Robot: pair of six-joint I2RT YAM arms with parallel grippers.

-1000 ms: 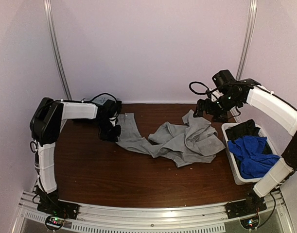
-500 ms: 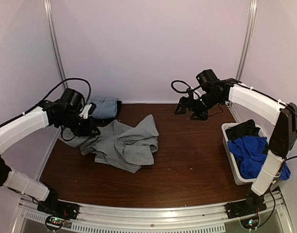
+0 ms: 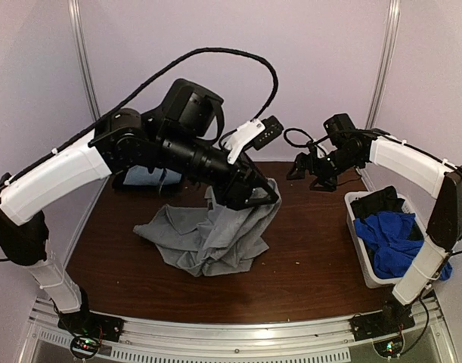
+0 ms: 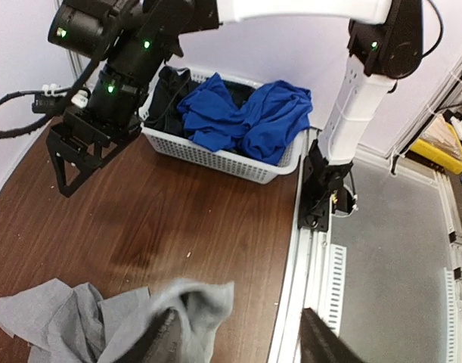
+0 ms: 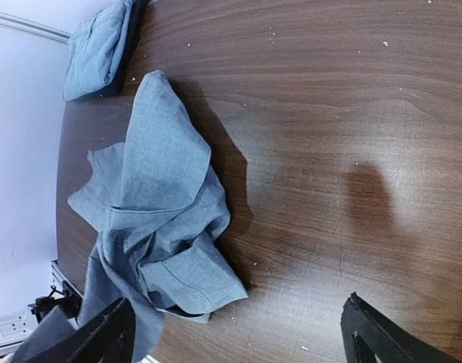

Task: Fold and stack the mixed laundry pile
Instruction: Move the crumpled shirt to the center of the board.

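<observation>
Top external view: I judge I am mid-way through spreading one grey garment [image 3: 200, 242] from the laundry pile, so that it can be folded. It lies bunched at the middle of the counter, with one peak lifted to my left gripper [image 3: 262, 198]. In the left wrist view my fingers [image 4: 164, 340] stand partly apart with grey cloth draped over one of them; I cannot tell whether it is pinched. My left arm stretches from the near left corner across the centre, wrist turned down. My right gripper [image 3: 305, 168] hovers near the far right corner, spread wide and empty. A folded piece [image 5: 102, 49] sits in the far left corner. A blue piece [image 3: 397, 242] [image 3: 356, 231] and a dark piece [image 3: 378, 203] wait in the white bin at the right edge. The next move calls for my right gripper to take a free corner so I can pull the garment flat.
</observation>
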